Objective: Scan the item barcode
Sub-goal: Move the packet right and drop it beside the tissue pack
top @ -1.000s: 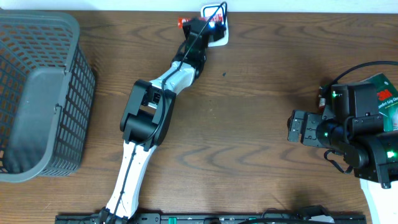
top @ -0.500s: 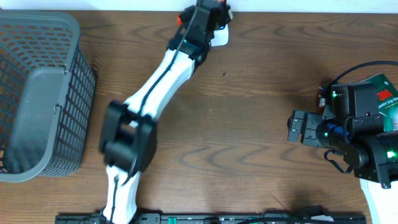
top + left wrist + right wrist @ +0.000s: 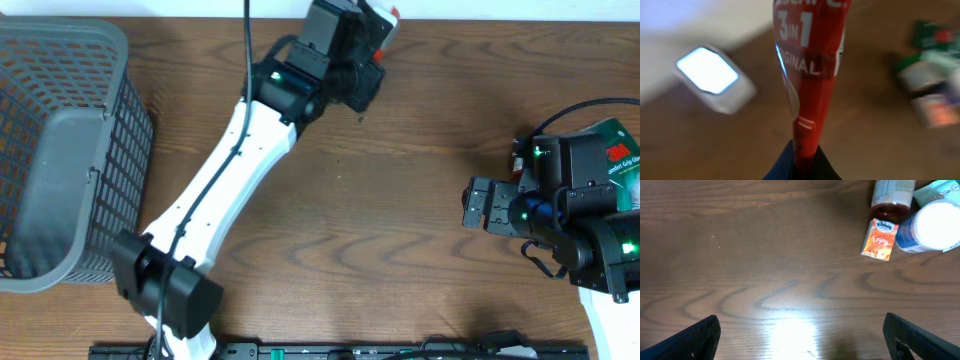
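Grasp done: red coffee sachet (image 3: 810, 75) pinched by its lower edge in the clenched left gripper (image 3: 802, 167), held upright above the far edge of the table (image 3: 400, 280). Scan itself judged already done: sachet lifted away from the white scanner (image 3: 710, 77), with its lit window off to one side of the sachet in the left wrist view, now apart, and no barcode visible on the face shown. Most likely left to do: carrying the sachet to the right and releasing it. Right gripper (image 3: 801, 330) spread wide and empty over bare wood, well apart from the scanner. Close by it, an orange tissue pack (image 3: 879, 240), a dark-capped bottle (image 3: 892, 195) and a white-lidded tub (image 3: 935, 227) clustered together; grey basket (image 3: 135, 130) at the opposite end. Nothing seen between sachet and scanner; left wrist view blurred, exact gap hard to tell.
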